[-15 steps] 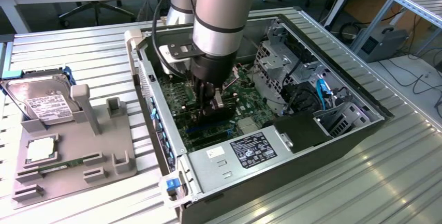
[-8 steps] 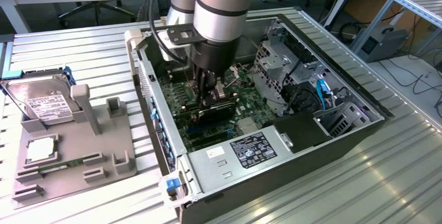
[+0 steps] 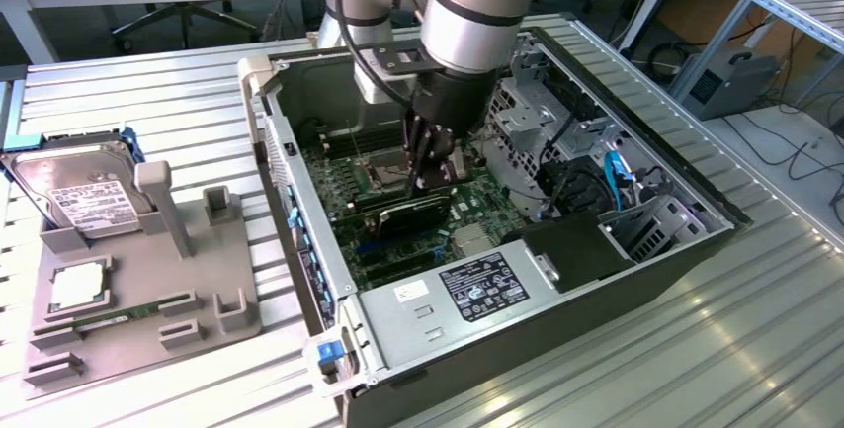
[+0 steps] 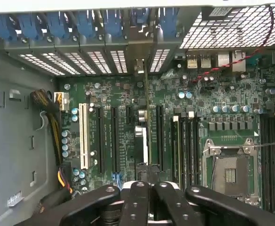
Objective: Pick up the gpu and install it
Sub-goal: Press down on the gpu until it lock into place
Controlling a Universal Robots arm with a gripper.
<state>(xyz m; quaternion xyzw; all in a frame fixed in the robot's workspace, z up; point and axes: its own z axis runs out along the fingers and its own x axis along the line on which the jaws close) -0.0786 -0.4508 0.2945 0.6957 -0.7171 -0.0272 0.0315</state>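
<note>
I see the open computer case (image 3: 528, 280) lying on the slatted table (image 3: 158, 102), motherboard (image 3: 395, 191) inside it. My gripper (image 3: 433, 183) reaches into the case, shut on the gpu (image 3: 402, 216) standing edge-down on the motherboard. On the exterior view's left, a parts holder (image 3: 145, 319) with the hard drive (image 3: 79, 196) in it.
</note>
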